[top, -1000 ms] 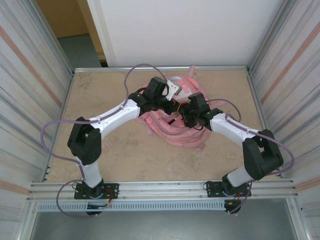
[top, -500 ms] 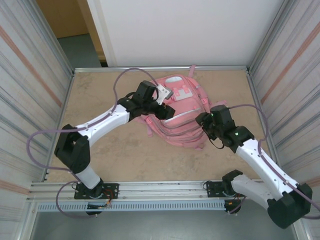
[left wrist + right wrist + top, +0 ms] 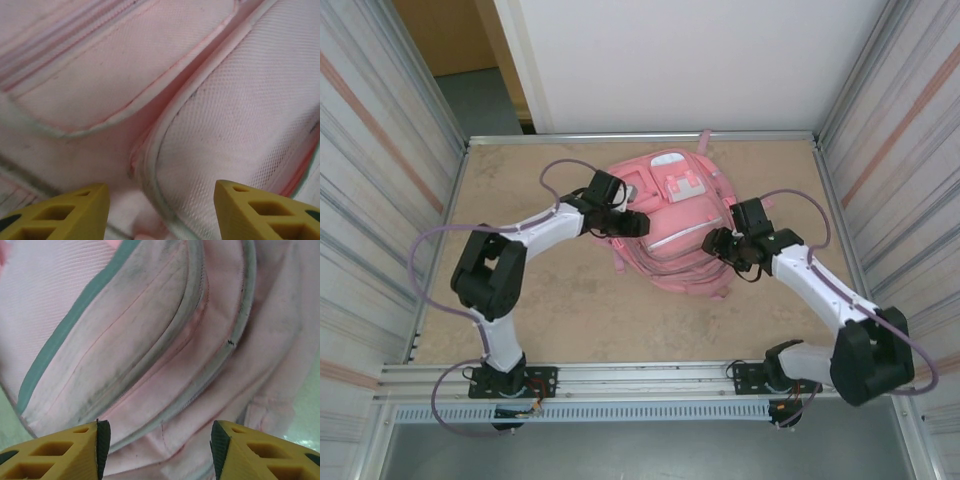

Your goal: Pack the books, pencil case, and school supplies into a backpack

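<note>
The pink backpack [image 3: 672, 205] lies front-up on the table's far middle, its white pocket patch toward the back. My left gripper [image 3: 632, 224] is at the bag's left side, open, its yellow fingertips [image 3: 75, 210] spread just above pink mesh fabric and a seam of the backpack [image 3: 225, 100]. My right gripper [image 3: 714, 246] is at the bag's right side, also open, with its fingertips [image 3: 260, 450] apart over the grey zip lines of the backpack [image 3: 150, 340]. Neither holds anything. The books, the pencil case and the school supplies are out of view.
The beige table [image 3: 540, 300] is fenced by corrugated metal walls left [image 3: 380, 200] and right [image 3: 900, 150]. A pink strap [image 3: 705, 140] reaches toward the back edge. A metal rail [image 3: 650, 380] with the arm bases runs along the near edge.
The backpack's pocket went from open to lying flat, closed. My left gripper opened and slid to the bag's left side. The right arm swung out, then returned to the right side.
</note>
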Available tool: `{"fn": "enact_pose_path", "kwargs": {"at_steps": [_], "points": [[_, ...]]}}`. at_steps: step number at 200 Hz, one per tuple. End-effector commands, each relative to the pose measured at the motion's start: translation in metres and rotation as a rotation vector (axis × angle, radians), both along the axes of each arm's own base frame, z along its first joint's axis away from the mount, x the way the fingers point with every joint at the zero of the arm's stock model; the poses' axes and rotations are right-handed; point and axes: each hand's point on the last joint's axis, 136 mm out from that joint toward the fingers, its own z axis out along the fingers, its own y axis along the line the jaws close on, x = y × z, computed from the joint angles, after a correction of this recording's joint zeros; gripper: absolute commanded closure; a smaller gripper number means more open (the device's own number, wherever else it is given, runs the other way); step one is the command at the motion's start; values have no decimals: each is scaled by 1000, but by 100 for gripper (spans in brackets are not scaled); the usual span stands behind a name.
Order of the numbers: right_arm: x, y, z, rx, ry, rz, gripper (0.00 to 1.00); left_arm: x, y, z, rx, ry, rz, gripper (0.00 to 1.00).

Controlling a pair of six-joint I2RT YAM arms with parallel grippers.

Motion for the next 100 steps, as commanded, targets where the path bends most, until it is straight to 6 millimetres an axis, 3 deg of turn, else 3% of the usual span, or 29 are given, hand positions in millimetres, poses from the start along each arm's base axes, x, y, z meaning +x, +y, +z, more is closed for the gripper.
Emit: {"fn": "enact_pose_path", "kwargs": {"at_steps": [1, 41, 71, 100], "points": [[20, 11, 4, 61, -44, 77, 46, 7, -25, 19, -95, 9, -6, 53], [44, -5, -3, 35, -78, 71, 50, 0, -30, 21, -124, 18, 2, 100], [75, -7, -11, 13, -111, 94, 51, -20, -11, 24, -154, 41, 88, 100], [112, 20, -12, 88, -151, 149, 57, -48, 9, 29, -228, 42, 214, 100]]}}
